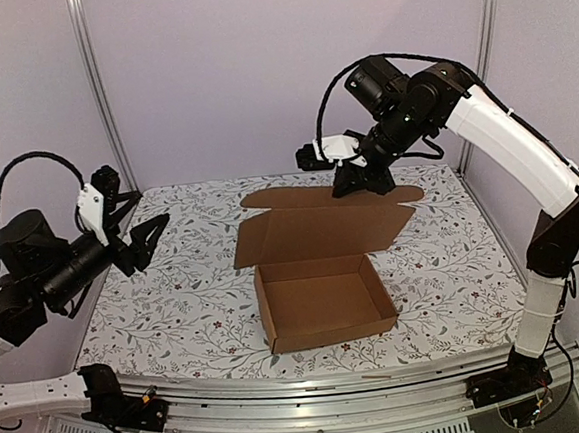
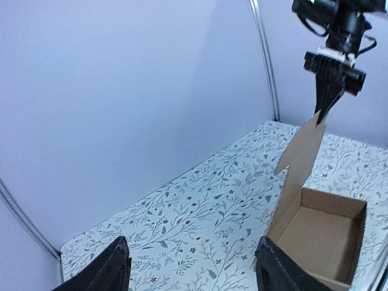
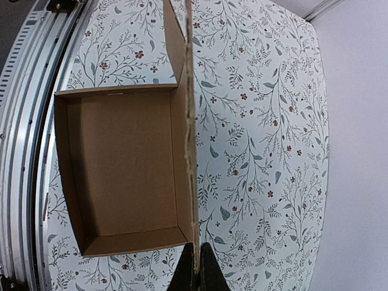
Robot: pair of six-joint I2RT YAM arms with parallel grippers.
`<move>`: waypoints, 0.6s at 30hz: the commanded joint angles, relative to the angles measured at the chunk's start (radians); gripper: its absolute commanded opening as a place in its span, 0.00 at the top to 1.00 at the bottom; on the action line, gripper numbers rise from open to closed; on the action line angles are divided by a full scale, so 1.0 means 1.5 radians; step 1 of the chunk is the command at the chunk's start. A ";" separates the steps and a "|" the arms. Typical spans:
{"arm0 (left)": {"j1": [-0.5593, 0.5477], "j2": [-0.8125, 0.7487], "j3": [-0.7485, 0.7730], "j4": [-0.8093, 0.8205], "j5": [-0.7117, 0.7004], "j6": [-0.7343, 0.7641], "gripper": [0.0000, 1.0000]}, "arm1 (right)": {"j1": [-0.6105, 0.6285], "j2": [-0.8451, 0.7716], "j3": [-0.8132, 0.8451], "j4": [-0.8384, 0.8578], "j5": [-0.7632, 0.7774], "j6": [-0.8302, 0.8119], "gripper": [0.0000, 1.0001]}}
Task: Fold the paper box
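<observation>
Paper box (image 1: 322,304) sits centre frame in the top view, its base formed and its lid (image 1: 321,229) standing upright at the back. Right gripper (image 1: 359,181) is clamped on the lid's top edge, with thin card between its fingertips (image 3: 205,276). Left gripper (image 1: 148,233) is at mid left, jaws wide apart, holding nothing, well apart from the box. The card looks light and stiff but easy to crease (it will likely slide on the table (image 1: 177,316) if shoved) — so grip flap edges near the fold lines, not mid-panel.
</observation>
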 commanded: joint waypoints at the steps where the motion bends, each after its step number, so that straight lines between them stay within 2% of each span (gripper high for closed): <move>1: 0.176 0.112 -0.020 -0.098 0.192 0.005 0.33 | 0.001 -0.024 -0.005 -0.175 -0.041 -0.033 1.00; 3: 0.221 0.179 -0.002 -0.105 0.284 0.019 0.37 | 0.001 -0.024 -0.003 -0.175 -0.043 -0.031 1.00; 7: 0.228 0.241 0.011 -0.094 0.392 0.047 0.37 | 0.000 -0.022 0.001 -0.173 -0.050 -0.019 1.00; 14: 0.227 0.322 0.041 -0.035 0.472 0.043 0.39 | 0.000 -0.009 0.013 -0.175 -0.062 -0.004 1.00; 18: 0.227 0.356 0.058 -0.033 0.501 0.050 0.45 | 0.000 -0.008 0.013 -0.173 -0.062 0.001 1.00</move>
